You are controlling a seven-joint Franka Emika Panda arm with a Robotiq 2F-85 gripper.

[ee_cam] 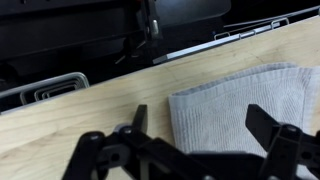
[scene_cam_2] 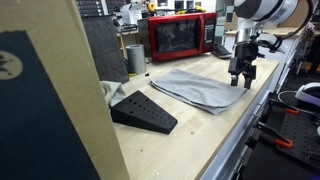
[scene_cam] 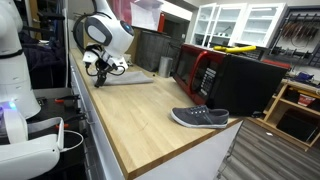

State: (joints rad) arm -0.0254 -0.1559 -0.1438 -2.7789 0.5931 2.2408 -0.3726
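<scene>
A grey folded cloth (scene_cam_2: pixel 195 90) lies flat on the wooden countertop (scene_cam: pixel 140 115). It also shows in the wrist view (ee_cam: pixel 240 100) and as a thin grey sheet in an exterior view (scene_cam: pixel 128 77). My gripper (scene_cam_2: pixel 241 78) hangs just above the cloth's edge nearest the counter's end, fingers pointing down. In the wrist view my gripper (ee_cam: pixel 200 125) is open and empty, with the cloth's corner between the two black fingers. It also shows above the cloth in an exterior view (scene_cam: pixel 101 72).
A grey shoe (scene_cam: pixel 200 117) lies on the counter, as does a dark wedge (scene_cam_2: pixel 143 111). A red microwave (scene_cam_2: pixel 181 36) and a metal cup (scene_cam_2: pixel 135 58) stand at the back. A dark grey box sits beside it. The counter edge runs near my gripper.
</scene>
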